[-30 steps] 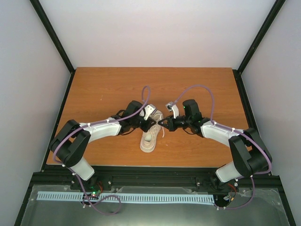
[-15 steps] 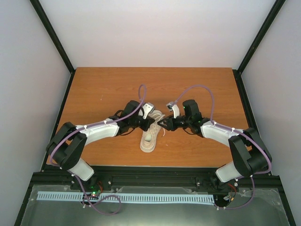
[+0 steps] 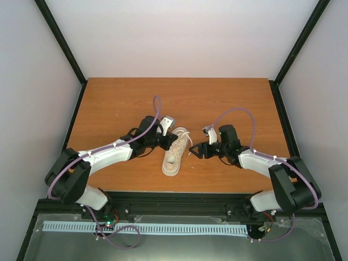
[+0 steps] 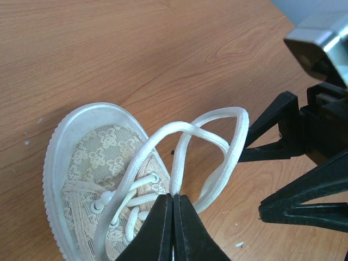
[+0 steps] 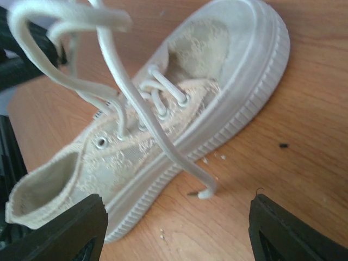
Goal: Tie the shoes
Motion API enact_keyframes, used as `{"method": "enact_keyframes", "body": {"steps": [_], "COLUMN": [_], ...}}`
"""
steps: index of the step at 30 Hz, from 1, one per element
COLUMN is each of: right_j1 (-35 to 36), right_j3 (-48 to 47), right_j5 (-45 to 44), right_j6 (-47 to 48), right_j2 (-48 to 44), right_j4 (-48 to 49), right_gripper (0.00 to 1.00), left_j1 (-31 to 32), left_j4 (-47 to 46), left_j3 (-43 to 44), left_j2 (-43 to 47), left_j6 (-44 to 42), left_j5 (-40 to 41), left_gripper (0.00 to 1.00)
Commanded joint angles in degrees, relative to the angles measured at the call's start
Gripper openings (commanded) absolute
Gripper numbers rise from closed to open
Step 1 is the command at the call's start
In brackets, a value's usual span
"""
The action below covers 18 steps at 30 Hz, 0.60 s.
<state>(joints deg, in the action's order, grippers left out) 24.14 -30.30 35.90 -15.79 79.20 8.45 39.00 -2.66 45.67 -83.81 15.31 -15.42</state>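
Observation:
One cream low-top shoe [image 3: 174,156] lies mid-table, toe pointing away from the arm bases. In the left wrist view my left gripper [image 4: 173,198] is shut on a white lace loop [image 4: 222,142] that rises above the lace-patterned toe [image 4: 89,157]. From above, the left gripper [image 3: 171,143] sits over the shoe's tongue. My right gripper [image 3: 192,150] stands open just right of the shoe, holding nothing. Between its wide fingers [image 5: 60,231], the right wrist view shows the shoe's side [image 5: 185,103] and a loose lace end [image 5: 204,192] lying on the wood.
The wooden table [image 3: 119,103] is boxed in by black frame posts and pale walls. Small crumbs [image 5: 215,157] dot the wood by the sole. The right gripper's black fingers [image 4: 283,155] show close beside the loop in the left wrist view.
The right gripper opened, let go of the lace and drew back to the right. The left gripper closed on the lace loop and rose slightly.

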Motion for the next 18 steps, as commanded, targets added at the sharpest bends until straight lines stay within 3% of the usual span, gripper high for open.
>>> {"method": "enact_keyframes", "body": {"steps": [1, 6, 10, 12, 16, 18], "right_j1": [-0.19, 0.16, 0.29, 0.28, 0.29, 0.18], "right_j3": [1.78, 1.75, -0.69, -2.5, -4.06, -4.21], "right_j5": [-2.04, -0.12, 2.87, 3.81, 1.87, -2.38], "right_j6": [0.99, 2.22, 3.0, 3.09, 2.22, 1.87], "right_j2": [0.09, 3.38, 7.85, 9.82, 10.47, 9.58], "right_j4": [2.54, 7.03, 11.07, 12.27, 12.35, 9.4], "right_gripper": [0.69, 0.63, 0.53, 0.4, 0.04, 0.03], "left_j1": [0.27, 0.23, 0.2, 0.15, -2.24, -5.32], "left_j4": [0.26, -0.08, -0.78, -0.94, -1.29, -2.47], "left_j3": [0.15, 0.28, 0.8, 1.11, 1.33, 0.87], "left_j2": [1.76, 1.79, 1.45, 1.33, 3.51, 6.06], "left_j6": [1.47, 2.35, 3.8, 4.68, 8.95, 13.29], "left_j5": [-0.23, -1.03, -2.28, -2.84, -5.18, -8.83], "left_gripper": [0.01, 0.01, 0.01, 0.01, 0.01, 0.01]}}
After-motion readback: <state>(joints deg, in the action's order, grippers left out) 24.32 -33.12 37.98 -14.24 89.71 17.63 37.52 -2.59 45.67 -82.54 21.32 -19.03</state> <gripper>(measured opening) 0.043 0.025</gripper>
